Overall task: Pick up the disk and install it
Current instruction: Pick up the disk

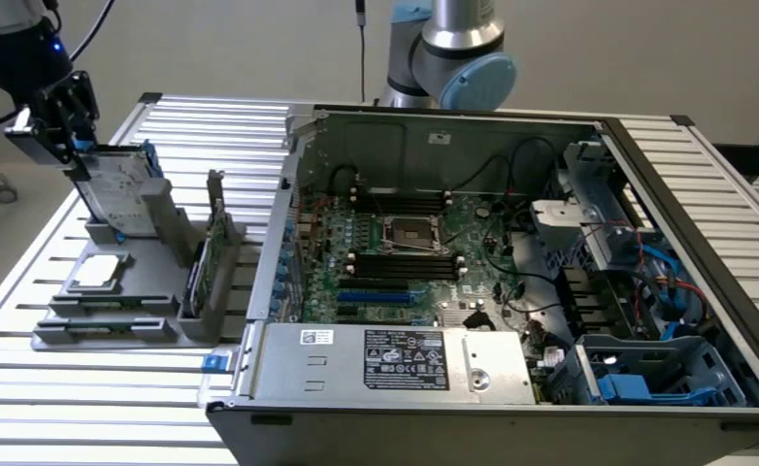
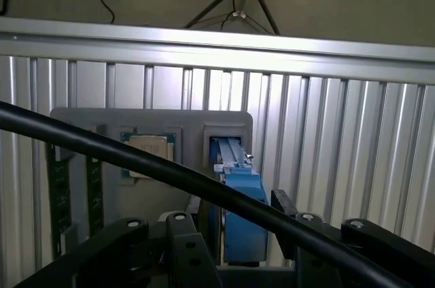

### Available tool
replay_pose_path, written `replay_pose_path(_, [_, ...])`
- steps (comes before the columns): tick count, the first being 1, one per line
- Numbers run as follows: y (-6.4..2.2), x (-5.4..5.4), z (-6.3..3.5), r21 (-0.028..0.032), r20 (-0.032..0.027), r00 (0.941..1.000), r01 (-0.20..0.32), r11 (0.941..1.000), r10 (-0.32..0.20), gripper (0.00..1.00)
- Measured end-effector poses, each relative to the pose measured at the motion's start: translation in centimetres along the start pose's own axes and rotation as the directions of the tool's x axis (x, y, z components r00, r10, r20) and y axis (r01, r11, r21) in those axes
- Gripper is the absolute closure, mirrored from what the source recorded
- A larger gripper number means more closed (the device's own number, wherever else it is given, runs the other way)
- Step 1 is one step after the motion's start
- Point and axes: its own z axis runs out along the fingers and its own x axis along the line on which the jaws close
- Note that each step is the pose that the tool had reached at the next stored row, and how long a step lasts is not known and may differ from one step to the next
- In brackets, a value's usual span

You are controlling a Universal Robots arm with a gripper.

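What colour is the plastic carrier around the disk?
Bright blue plastic carrier, clearest in the wrist view.

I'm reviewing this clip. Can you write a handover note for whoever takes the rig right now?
Claw: open, its fingers on either side of the disk's top edge.
Disk: upright in its slot on the grey stand, at the exterior view's left, beside the open case.
Done: the claw is lined up on the disk.
Left: the disk is not yet gripped, lifted or installed in the case.

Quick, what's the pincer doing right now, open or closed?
Pincer: open, straddling the disk, not clamped on it.
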Motion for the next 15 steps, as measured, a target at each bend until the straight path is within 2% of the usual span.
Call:
replay_pose_path(1, [0.0, 0.0, 0.02, -0.0002, 0.0012, 1.0, -0.001, 1.0, 0.001, 0.48])
replay_pose_path(2, [-0.01, 0.0, 0.04, -0.0006, 0.0021, 1.0, -0.002, 1.0, 0.002, 0.55])
replay_pose_path(4, [-0.01, 0.0, 0.1, -0.0019, 0.0038, 1.0, -0.004, 1.0, 0.004, 0.55])
replay_pose_path(9, [-0.01, 0.01, 0.23, -0.0142, 0.0079, 0.9999, -0.008, 0.9999, 0.008, 0.55])
replay_pose_path(11, [-0.08, 0.03, 0.24, -0.0154, 0.0113, 0.9999, -0.008, 0.9999, 0.008, 0.64])
replay_pose_path(15, [-0.21, 0.02, 0.24, -0.0166, 0.0153, 0.9998, -0.009, 0.9998, 0.009, 0.67])
